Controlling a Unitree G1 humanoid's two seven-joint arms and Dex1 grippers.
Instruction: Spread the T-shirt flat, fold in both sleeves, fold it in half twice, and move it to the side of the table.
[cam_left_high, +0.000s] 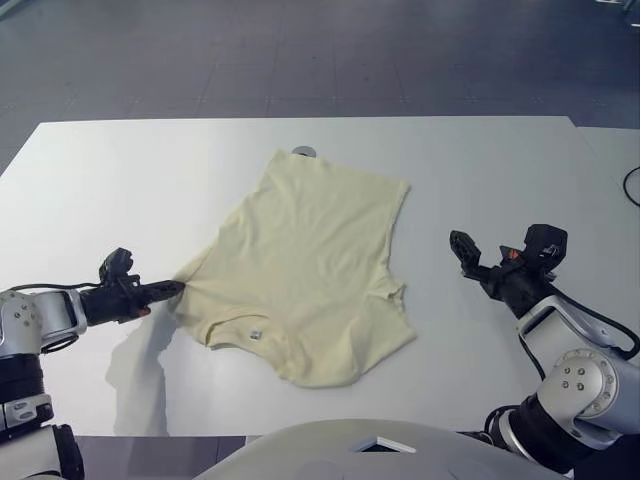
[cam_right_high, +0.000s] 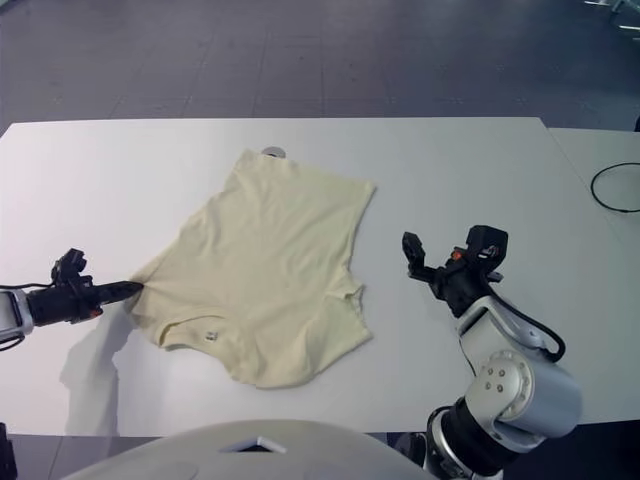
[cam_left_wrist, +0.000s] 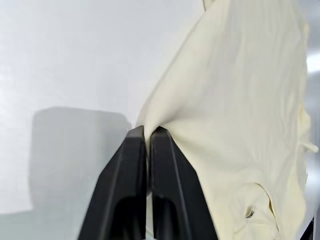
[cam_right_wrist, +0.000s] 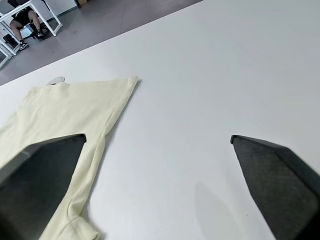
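Left eye view: the white counter (cam_left_high: 500, 170) carries a pale yellow T-shirt (cam_left_high: 305, 270), which lies near the middle and a little toward the near edge. One straight edge is turned to the far edge of the counter, and a small tag is seen on the part by the near edge. The cloth is not yet flat: it is rumpled and drawn in at the near end, and the part toward the left edge is pulled into a point.

That point is pinched by the left gripper (cam_left_high: 170, 290), whose fingers (cam_left_wrist: 135, 150) are pressed together on the cloth, low over the counter. The right gripper (cam_left_high: 503, 245) is held above bare counter near the right side, well apart from the T-shirt, with its fingers spread wide. A small grey disc (cam_left_high: 303, 151) lies at the far edge of the T-shirt.

The spreading step is judged to be in hand, with no fold made. The next move calls for the pinched part to be drawn outward toward the left edge, and for the opposite side to be grasped by the right gripper, so that the cloth is stretched flat.
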